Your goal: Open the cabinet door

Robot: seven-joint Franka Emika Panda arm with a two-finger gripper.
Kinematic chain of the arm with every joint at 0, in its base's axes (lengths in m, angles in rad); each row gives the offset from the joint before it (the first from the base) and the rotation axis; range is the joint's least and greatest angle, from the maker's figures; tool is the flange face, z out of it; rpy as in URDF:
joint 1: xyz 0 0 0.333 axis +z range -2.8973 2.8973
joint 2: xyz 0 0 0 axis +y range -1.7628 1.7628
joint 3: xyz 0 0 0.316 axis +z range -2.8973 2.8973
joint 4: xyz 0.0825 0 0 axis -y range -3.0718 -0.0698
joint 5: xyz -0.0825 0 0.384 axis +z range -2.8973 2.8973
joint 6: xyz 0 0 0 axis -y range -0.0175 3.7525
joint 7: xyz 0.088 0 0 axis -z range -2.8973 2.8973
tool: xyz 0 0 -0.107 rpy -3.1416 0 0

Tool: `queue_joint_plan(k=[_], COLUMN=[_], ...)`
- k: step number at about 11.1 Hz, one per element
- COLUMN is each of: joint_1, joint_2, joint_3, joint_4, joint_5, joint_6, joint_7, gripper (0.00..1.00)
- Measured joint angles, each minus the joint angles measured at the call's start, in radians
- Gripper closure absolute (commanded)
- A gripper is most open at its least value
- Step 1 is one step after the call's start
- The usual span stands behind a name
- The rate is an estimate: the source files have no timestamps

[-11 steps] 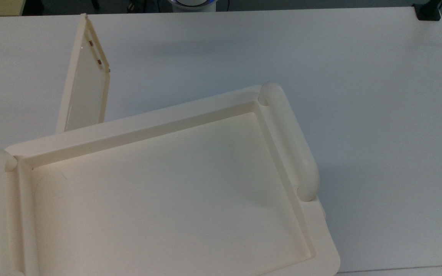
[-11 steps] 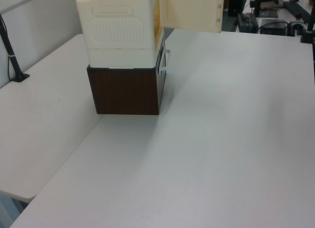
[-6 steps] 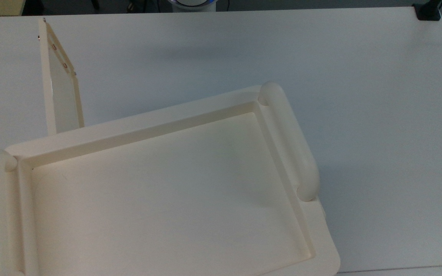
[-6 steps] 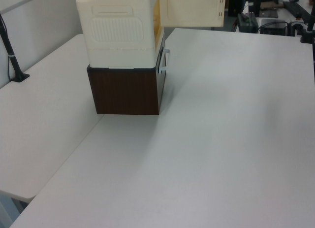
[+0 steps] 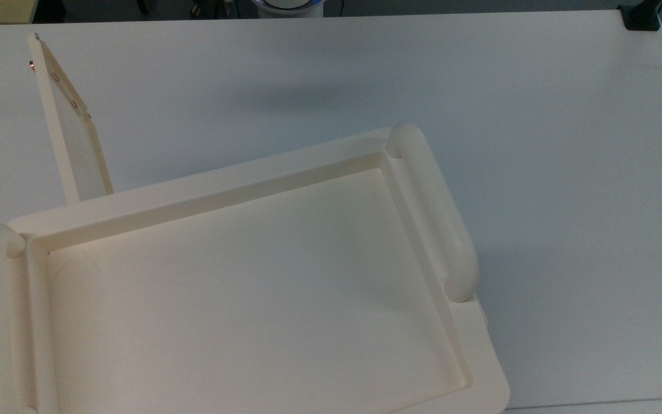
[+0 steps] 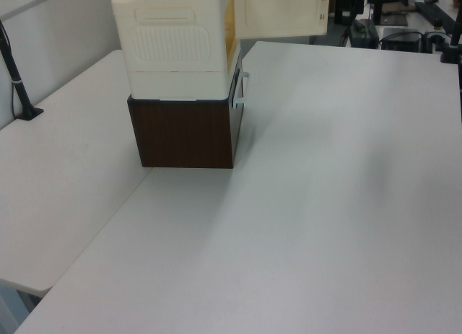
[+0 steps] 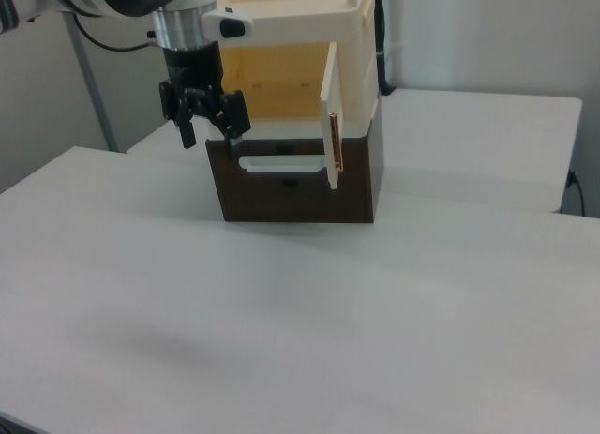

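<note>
1. Swinging further toward the top view's left since the earlier frames, the thin cream rectangular cabinet door (image 5: pixel 72 129) stands wide open, hinged at the cream plastic cabinet (image 7: pixel 352 59).
2. Right view: black two-finger gripper (image 7: pixel 207 129), fingers spread and empty, hangs left of the door (image 7: pixel 330 115), above the white table (image 7: pixel 281 321).

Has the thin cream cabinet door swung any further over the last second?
Yes. In the top view, the thin cream cabinet door has swung toward the top view's left, its free edge nearer the cabinet's rounded left side rail.
</note>
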State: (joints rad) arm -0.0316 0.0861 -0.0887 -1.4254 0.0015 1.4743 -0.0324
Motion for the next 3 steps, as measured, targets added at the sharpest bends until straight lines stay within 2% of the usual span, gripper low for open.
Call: queue_joint_plan(k=[3], joint_1=[0.0], joint_2=[0.004], joint_3=[0.0], joint_4=[-0.005], joint_5=[0.004], joint_6=[0.009], joint_7=[0.001], gripper=[0.0])
